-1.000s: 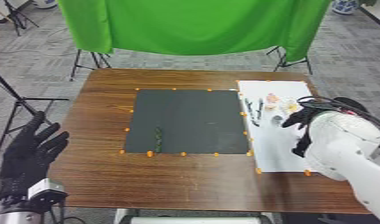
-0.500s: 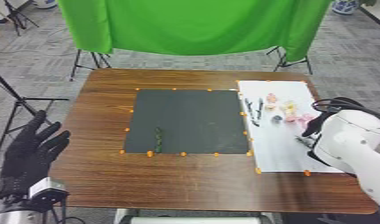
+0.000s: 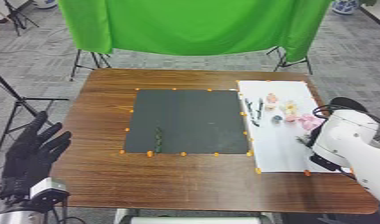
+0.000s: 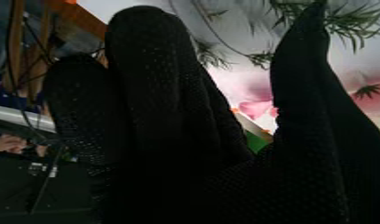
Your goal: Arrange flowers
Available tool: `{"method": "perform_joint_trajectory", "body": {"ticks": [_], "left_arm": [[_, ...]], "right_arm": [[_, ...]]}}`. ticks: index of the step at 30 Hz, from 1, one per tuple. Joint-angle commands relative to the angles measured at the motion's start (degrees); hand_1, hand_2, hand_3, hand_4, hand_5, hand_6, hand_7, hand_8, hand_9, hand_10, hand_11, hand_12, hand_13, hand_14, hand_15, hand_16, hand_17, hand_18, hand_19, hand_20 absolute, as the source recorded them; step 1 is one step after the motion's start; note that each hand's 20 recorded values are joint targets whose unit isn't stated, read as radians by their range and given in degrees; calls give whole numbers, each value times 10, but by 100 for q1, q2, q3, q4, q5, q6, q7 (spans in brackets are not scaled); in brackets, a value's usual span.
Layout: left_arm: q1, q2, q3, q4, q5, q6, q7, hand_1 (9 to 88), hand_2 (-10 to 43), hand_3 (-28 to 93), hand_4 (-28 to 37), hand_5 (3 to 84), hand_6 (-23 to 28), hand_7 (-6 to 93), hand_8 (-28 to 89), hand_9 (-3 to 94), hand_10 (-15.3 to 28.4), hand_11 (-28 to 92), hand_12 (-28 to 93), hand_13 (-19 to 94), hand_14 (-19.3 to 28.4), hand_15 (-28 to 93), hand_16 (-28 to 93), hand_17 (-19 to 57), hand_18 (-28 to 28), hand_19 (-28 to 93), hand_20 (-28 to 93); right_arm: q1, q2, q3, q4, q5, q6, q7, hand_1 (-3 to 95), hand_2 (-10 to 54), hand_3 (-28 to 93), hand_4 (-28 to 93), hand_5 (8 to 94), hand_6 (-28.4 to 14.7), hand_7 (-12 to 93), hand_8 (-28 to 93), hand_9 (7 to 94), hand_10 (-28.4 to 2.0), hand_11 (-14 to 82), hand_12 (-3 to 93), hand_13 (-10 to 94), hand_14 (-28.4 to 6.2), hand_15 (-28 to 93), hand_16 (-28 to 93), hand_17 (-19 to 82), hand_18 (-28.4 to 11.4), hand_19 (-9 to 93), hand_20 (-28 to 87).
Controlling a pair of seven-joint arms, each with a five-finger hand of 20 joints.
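Note:
At the right edge of the white sheet (image 3: 280,155), my right hand (image 3: 317,136) is partly hidden by its own arm. The right wrist view has this hand (image 4: 169,100) open, fingers straight and thumb apart, with green sprigs (image 4: 351,25) and a pink flower (image 4: 256,108) beyond. Pink flowers (image 3: 309,121), a yellowish flower (image 3: 289,107), a peach flower (image 3: 273,98), a grey-blue piece (image 3: 276,119) and dark stems (image 3: 258,111) lie on the sheet. A green stem (image 3: 158,140) lies on the dark mat (image 3: 191,120). My left hand (image 3: 28,155) is open left of the table.
Orange markers edge the mat and the sheet on the brown table (image 3: 195,185). A green cloth (image 3: 200,25) hangs behind the table's far edge, with thin black stands around it.
My right hand has drawn back to the right and toward the table's near side, uncovering the pink flowers and a green sprig. The left hand has barely moved.

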Motion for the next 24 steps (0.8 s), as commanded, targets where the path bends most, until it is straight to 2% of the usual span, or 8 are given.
{"method": "perform_joint_trajectory", "body": {"ticks": [1,6,16,17,18,19,23,24], "left_arm": [[-17,-98,48,-30,38,7,-77,295,65,630,-214,311,57,87,-79,278,173,234,114,184,255,520,-106,-91,262,480,46],[-67,-154,62,-22,101,-17,-136,294,65,631,-213,311,57,87,-79,278,173,233,113,185,255,519,-107,-91,260,480,46],[-81,-88,106,-4,39,-4,-63,295,65,632,-214,313,58,88,-80,278,173,233,112,186,255,520,-107,-90,258,481,49],[-162,-326,85,2,279,-85,-305,294,65,633,-214,312,58,88,-80,279,173,233,113,186,255,520,-107,-90,258,481,49],[-75,-1,133,-1,-41,21,21,294,65,633,-214,312,57,88,-80,279,173,234,113,186,255,520,-107,-90,258,481,49],[-40,113,161,0,-154,51,171,294,65,633,-214,312,57,88,-80,279,173,235,113,186,255,520,-107,-90,258,481,49],[-7,193,174,4,-231,68,278,295,66,633,-214,313,58,87,-80,279,174,234,112,186,255,521,-107,-89,257,481,50],[-60,-1,139,7,-36,14,72,294,65,633,-214,313,58,87,-80,278,173,234,112,186,256,521,-107,-89,257,481,50]], "right_arm": [[47,-25,-144,79,110,86,-63,460,-30,632,-156,601,-179,65,-64,780,-284,204,145,792,-222,565,38,706,-89,932,-282],[-52,-50,-93,112,130,412,-231,502,-22,641,-174,632,-141,68,-63,731,-280,169,134,768,-215,556,43,685,-95,932,-283],[9,144,-516,28,-586,1044,-646,653,-50,609,-232,769,-84,121,122,843,-177,140,198,809,-161,505,71,663,-103,932,-282],[6,168,-547,21,-653,1127,-662,659,-54,612,-236,776,-81,125,124,860,-170,147,209,813,-157,506,74,664,-98,932,-282],[16,195,-596,12,-726,1232,-687,661,-59,625,-246,782,-80,128,125,878,-164,159,222,817,-153,507,78,666,-90,932,-281],[30,215,-636,5,-816,1325,-723,664,-62,631,-253,789,-80,131,126,889,-161,173,230,823,-147,510,81,670,-80,932,-281],[89,307,-719,-51,-1058,1616,-814,672,-69,646,-269,809,-84,130,132,905,-157,199,234,837,-136,514,94,670,-79,932,-239],[103,340,-744,-79,-1139,1739,-828,671,-72,654,-271,814,-85,130,133,908,-156,200,235,842,-133,513,96,671,-80,932,-226]]}}
